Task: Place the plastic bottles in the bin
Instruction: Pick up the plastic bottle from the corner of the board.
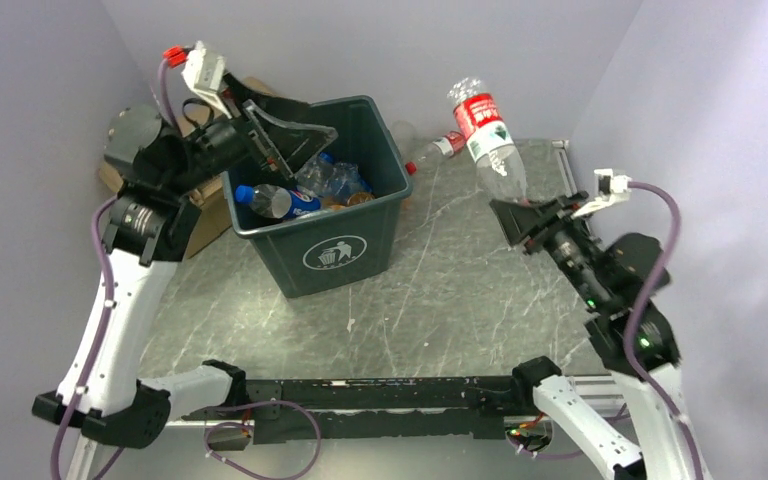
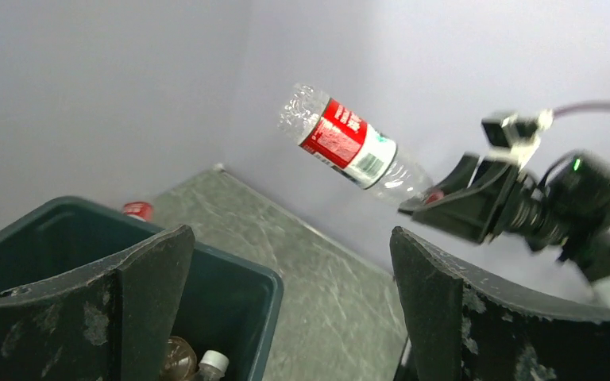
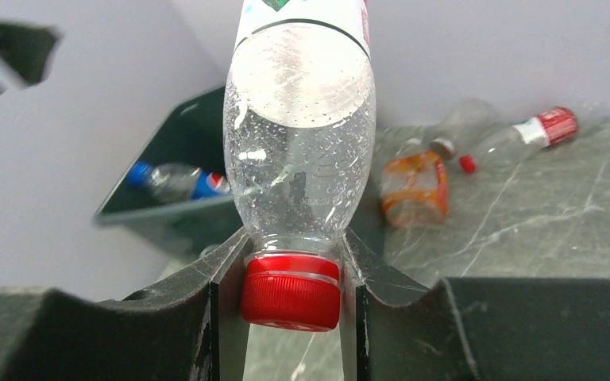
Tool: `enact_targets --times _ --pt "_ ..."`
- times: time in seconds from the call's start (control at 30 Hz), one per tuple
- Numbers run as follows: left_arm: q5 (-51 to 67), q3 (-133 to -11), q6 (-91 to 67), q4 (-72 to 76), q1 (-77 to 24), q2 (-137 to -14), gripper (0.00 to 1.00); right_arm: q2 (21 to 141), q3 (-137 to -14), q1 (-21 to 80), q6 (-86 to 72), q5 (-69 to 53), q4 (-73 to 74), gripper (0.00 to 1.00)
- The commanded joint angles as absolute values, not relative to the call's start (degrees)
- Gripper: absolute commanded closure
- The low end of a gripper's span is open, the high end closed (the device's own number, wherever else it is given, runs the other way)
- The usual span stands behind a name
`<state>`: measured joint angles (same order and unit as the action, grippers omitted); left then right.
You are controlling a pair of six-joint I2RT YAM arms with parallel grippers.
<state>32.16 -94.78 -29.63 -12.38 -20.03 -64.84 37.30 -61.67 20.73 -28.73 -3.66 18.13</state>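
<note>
While several bottles (image 1: 300, 195) already lie in the dark green bin (image 1: 345, 255), the right claw (image 1: 520, 212) pinches a clear red-labelled bottle (image 1: 485, 135) by its red cap above the tabletop (image 1: 440, 300), the left claw (image 1: 290, 140) gapes empty over the bin, and stray bottles (image 3: 415, 186) beside the bin await collection.

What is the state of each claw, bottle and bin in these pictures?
Clear plastic bottle with red label: in the air, gripped at its cap.
Right claw: shut on that bottle's red cap.
Left claw: open, empty.
Dark green square plastic bin: upright, partly filled.
Blue-labelled plastic bottle: lying inside the bin.
Orange plastic bottle: lying on the table.
</note>
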Motion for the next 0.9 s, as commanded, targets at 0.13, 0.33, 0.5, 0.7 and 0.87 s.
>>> enact_targets --times 0.13,0.33,0.5,0.7,0.87 --pt "63.6 -98.41 -10.51 -11.32 -24.08 -66.9 0.0 34.35 -79.57 20.93 -18.84 -30.35 55.83 1.0" --pt "64.13 -101.59 12.49 -29.17 -32.63 -67.75 0.01 37.68 -82.46 22.04 -14.34 -32.24 62.67 1.0" --pt "51.79 -111.85 26.22 -48.05 -42.7 -73.93 0.01 39.72 -84.93 23.6 -12.92 -33.42 62.38 1.0" --pt "34.64 -124.28 35.46 -61.8 -57.47 -85.73 0.0 40.47 -84.0 23.82 -11.97 -34.69 61.36 1.0" --pt "14.14 -124.04 43.0 -65.39 -66.66 -91.45 0.01 39.55 -84.46 23.82 -11.79 -34.14 61.76 1.0"
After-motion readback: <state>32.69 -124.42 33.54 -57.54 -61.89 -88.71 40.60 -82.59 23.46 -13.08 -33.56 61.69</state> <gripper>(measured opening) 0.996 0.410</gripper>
